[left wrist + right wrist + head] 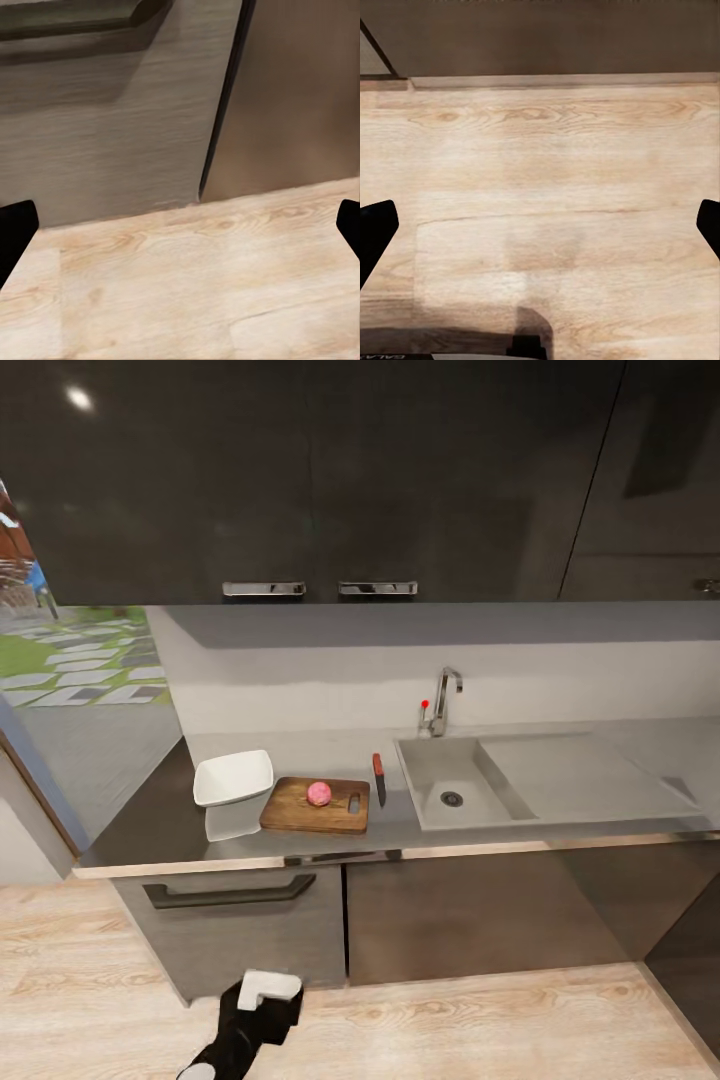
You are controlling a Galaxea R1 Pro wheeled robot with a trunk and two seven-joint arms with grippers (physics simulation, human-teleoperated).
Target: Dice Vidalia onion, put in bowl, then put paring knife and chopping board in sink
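Onion placement first: we see the Vidalia onion (319,792) resting on the chopping board (300,810), near the board's middle and not in the sink (470,815). The chopping board lies flat on the desk (150,825) with its handle slot toward the sink. The paring knife (379,777) lies on the desk between the board and the sink basin, just beside the board's slotted end, blade toward the desk's front edge. The bowl (233,776) sits at the board's other end, touching or nearly touching its corner. The tap (444,698) with a red knob stands behind the basin. We find the left claw (180,217) spread wide, holding nothing, facing the wooden floor (195,277) and the lower cabinet doors (105,127). The right claw (540,225) is likewise spread and empty above the floor.
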